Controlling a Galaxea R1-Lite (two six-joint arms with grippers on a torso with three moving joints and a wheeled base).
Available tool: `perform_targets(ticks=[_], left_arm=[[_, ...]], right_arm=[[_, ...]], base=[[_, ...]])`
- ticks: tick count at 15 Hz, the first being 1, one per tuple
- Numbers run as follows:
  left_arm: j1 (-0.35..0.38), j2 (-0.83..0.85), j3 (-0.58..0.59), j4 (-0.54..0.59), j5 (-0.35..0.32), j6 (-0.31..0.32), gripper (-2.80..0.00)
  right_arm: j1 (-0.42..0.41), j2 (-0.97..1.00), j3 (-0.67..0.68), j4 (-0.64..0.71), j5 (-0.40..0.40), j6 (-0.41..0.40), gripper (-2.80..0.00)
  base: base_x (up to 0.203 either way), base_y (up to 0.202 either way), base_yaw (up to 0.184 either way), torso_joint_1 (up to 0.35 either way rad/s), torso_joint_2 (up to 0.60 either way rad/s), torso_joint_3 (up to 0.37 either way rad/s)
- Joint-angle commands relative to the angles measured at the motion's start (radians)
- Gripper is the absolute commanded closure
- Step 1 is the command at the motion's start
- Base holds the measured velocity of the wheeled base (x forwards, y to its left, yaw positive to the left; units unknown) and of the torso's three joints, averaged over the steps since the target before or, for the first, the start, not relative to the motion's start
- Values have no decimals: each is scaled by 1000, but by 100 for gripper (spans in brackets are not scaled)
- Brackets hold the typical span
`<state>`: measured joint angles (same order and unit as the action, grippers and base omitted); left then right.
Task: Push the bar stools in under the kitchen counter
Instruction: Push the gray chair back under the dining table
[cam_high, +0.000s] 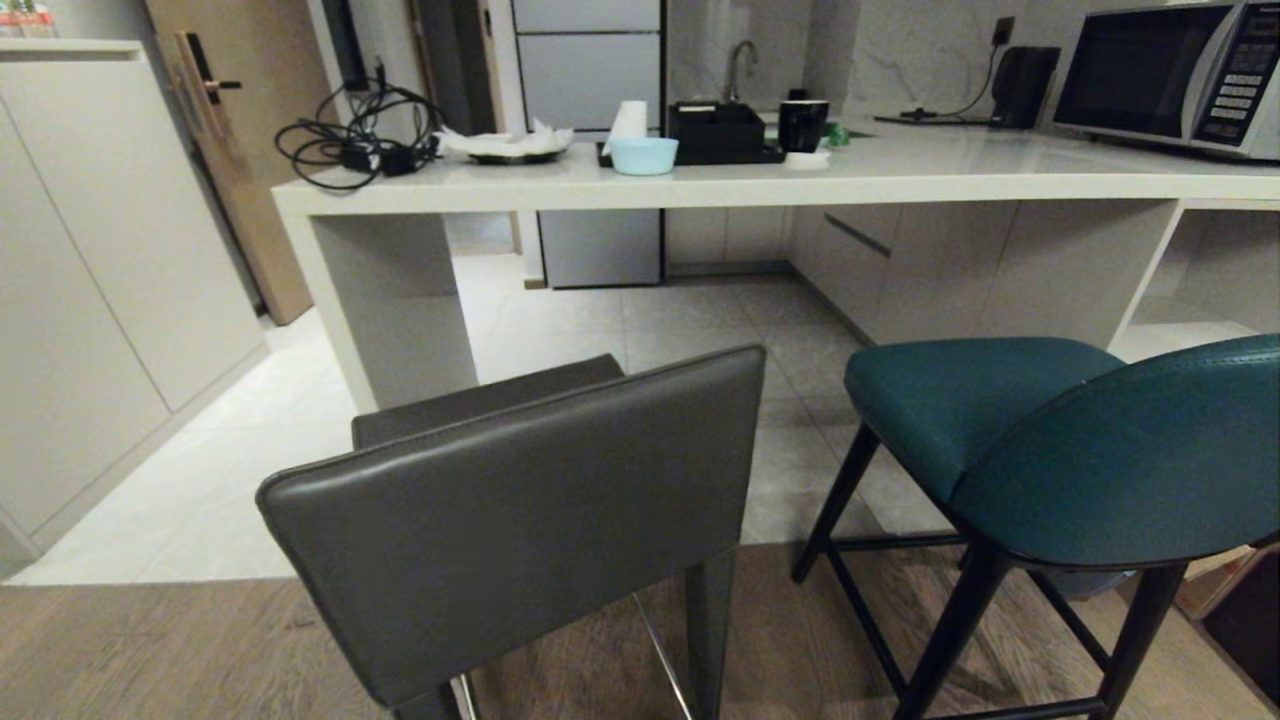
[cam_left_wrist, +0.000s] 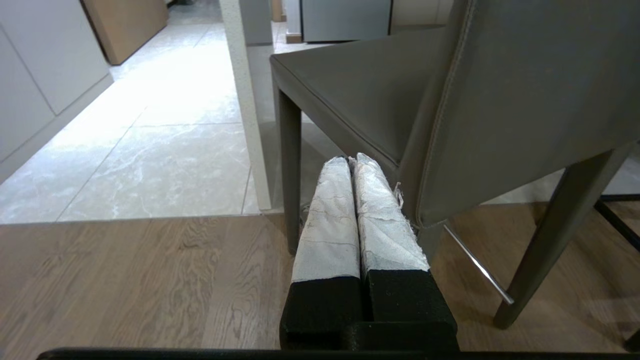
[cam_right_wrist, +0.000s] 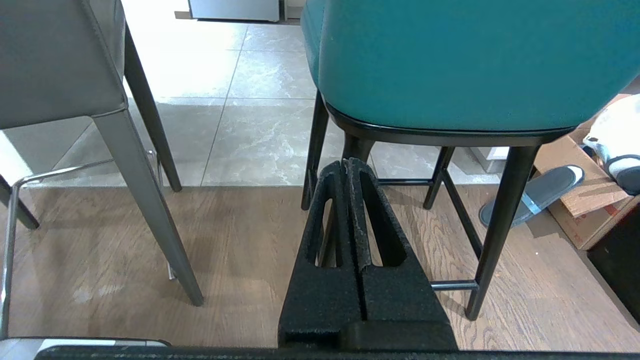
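Head view: grey stool (cam_high: 520, 510) and teal stool (cam_high: 1050, 440) both stand clear of counter (cam_high: 700, 185) — nothing pushed in yet, you have whole job ahead. Left gripper (cam_left_wrist: 352, 161) and right gripper (cam_right_wrist: 348, 162) pressed closed, empty — each low behind its stool.

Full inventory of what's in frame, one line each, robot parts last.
bar stools: 2; dark grey left, teal right; in front of counter, not pushed under
kitchen counter: 1, white, behind stools
microwave: 1, silver, counter far right
bowl: 1, light blue, on counter
mug: 1, black, on counter
cables: black tangle, counter left end
slippers: 2, dark, one on floor by teal stool, one by cardboard box
left gripper: shut, white-wrapped, behind grey stool
right gripper: shut, black, behind teal stool
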<state>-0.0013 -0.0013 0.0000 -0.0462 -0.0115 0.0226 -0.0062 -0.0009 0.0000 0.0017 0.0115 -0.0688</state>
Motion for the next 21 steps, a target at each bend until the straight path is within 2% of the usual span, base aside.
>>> perform_targets(ticks=[1, 8, 14, 21], left_arm=[[0, 1, 20, 0, 1, 2, 0], [0, 1, 20, 0, -1, 0, 0], [0, 1, 20, -1, -2, 2, 0], [1, 1, 20, 0, -1, 4, 0]], right_arm=[[0, 1, 0, 0, 1, 1, 0], [0, 1, 0, 0, -2, 7, 0], [0, 1, 0, 0, -2, 10, 0], [0, 1, 0, 0, -2, 12, 0]], base=[[0, 0, 0, 0, 0, 0], [-157, 0, -2, 4, 2, 1], [0, 0, 0, 0, 0, 0], [0, 174, -4, 2, -1, 3]])
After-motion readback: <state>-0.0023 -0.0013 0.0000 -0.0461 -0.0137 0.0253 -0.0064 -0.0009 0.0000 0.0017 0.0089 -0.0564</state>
